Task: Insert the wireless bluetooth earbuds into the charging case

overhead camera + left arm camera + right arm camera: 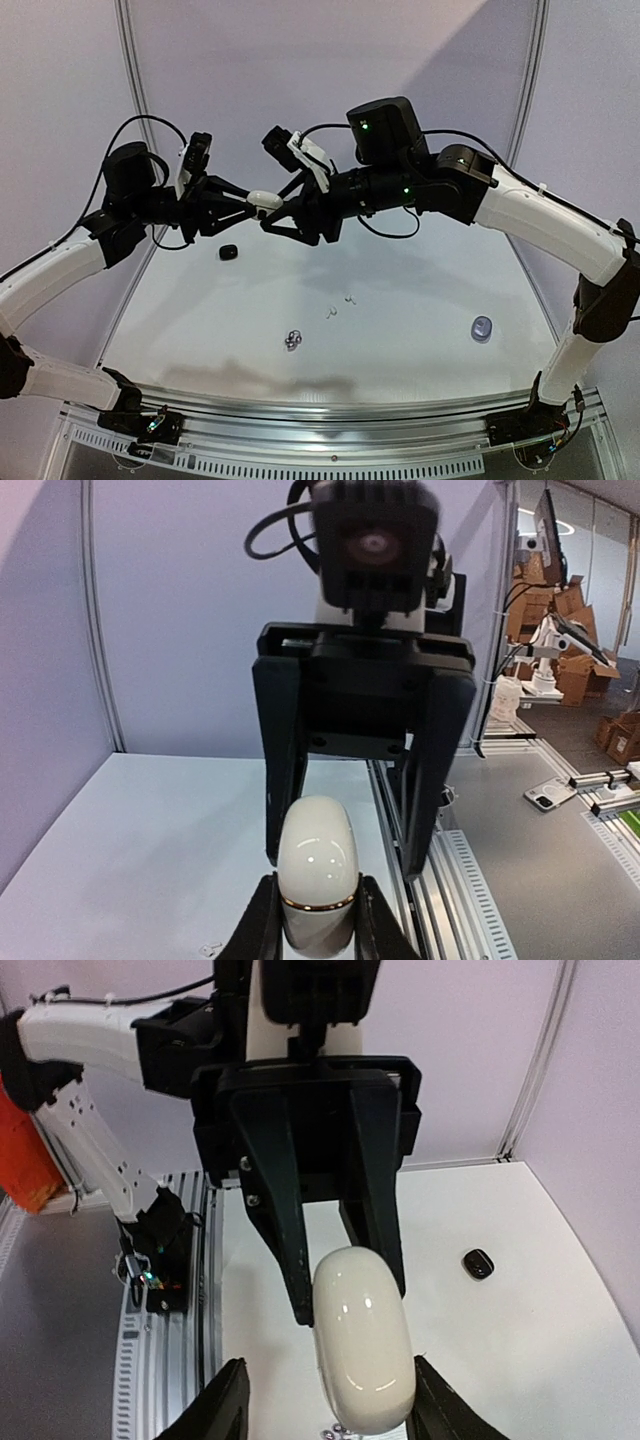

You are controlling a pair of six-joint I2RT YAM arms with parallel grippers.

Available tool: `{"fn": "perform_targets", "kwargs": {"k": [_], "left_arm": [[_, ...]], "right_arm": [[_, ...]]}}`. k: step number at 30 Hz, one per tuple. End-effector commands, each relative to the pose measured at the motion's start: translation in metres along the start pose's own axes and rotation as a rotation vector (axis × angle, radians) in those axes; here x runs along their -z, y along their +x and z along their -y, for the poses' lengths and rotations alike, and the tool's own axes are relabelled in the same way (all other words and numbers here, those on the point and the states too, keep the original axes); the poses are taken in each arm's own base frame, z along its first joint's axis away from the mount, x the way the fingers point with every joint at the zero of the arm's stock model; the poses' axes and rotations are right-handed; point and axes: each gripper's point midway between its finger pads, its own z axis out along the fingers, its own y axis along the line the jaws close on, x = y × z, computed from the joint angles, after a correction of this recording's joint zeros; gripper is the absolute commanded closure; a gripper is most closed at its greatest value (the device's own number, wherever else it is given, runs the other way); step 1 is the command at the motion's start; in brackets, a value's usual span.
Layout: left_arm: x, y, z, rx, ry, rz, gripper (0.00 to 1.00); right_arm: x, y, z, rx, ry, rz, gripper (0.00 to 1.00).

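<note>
White case (318, 855) inside closed left tool (318, 905)

Robotics lab, white-walled test booth (300, 60), aluminium rails (470, 880), stacked cardboard boxes (572, 598) (another white arm (548, 645) beside them)

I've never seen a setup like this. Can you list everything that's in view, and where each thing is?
white charging case: one, glossy white, closed, held in the air between the two arms
black case: one, black, on the table at the far left
bluish-grey case: one, on the table at the near right
white earbuds: two, white, loose near the table's middle
silvery-grey earbuds: a small cluster, seemingly two, near the front edge
table: one, white
left gripper: one, black fingers, shut on the white charging case
right gripper: one, black fingers, open, facing the left gripper with a finger to either side of the case
</note>
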Motion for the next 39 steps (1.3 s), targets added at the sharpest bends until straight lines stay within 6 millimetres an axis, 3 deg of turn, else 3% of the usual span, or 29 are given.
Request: {"fn": "perform_targets", "kwargs": {"k": [1,5,9,10,12,13,15,17,24,25,27,29,35,39], "left_arm": [[0.002,-0.005,0.007,-0.012,0.03,0.021,1.0],[0.003,-0.006,0.008,-0.005,0.033,0.026,1.0],[0.002,-0.008,0.009,-0.003,0.042,0.028,1.0],[0.002,-0.007,0.009,0.002,0.046,0.026,1.0],[0.002,-0.005,0.01,0.017,0.055,0.02,1.0],[0.002,-0.003,0.011,0.034,0.061,0.015,0.95],[0.001,0.005,0.011,0.078,0.077,-0.001,0.72],[0.0,0.015,0.011,0.124,0.086,-0.019,0.67],[-0.002,0.016,0.01,0.136,0.098,-0.021,0.64],[-0.002,0.015,0.01,0.136,0.097,-0.02,0.65],[-0.002,0.013,0.008,0.133,0.087,-0.017,0.78],[-0.002,0.012,0.007,0.133,0.085,-0.015,0.82],[-0.002,0.008,0.009,0.131,0.099,-0.009,0.65],[-0.002,0.006,0.011,0.127,0.113,-0.006,0.64]], "right_arm": [[-0.004,-0.004,-0.005,-0.045,-0.049,0.005,0.56],[-0.004,-0.006,-0.004,-0.038,-0.042,0.013,0.68],[-0.005,-0.005,-0.004,-0.033,-0.04,0.006,0.98],[-0.004,-0.006,-0.003,-0.032,-0.039,0.009,1.0],[-0.001,-0.009,-0.004,-0.026,-0.039,0.021,1.0],[0.0,-0.011,-0.004,-0.02,-0.037,0.025,1.0],[0.006,-0.016,-0.005,-0.005,-0.031,0.041,1.0],[0.009,-0.021,-0.006,0.008,-0.031,0.055,1.0],[0.003,-0.024,-0.007,0.017,-0.051,0.071,1.0],[0.003,-0.024,-0.007,0.018,-0.051,0.073,1.0],[0.002,-0.022,-0.006,0.02,-0.045,0.066,1.0],[-0.001,-0.019,-0.005,0.021,-0.043,0.054,1.0],[-0.006,-0.011,-0.002,0.02,-0.035,0.021,1.0],[-0.007,-0.011,-0.001,0.029,-0.033,0.019,1.0]]}}
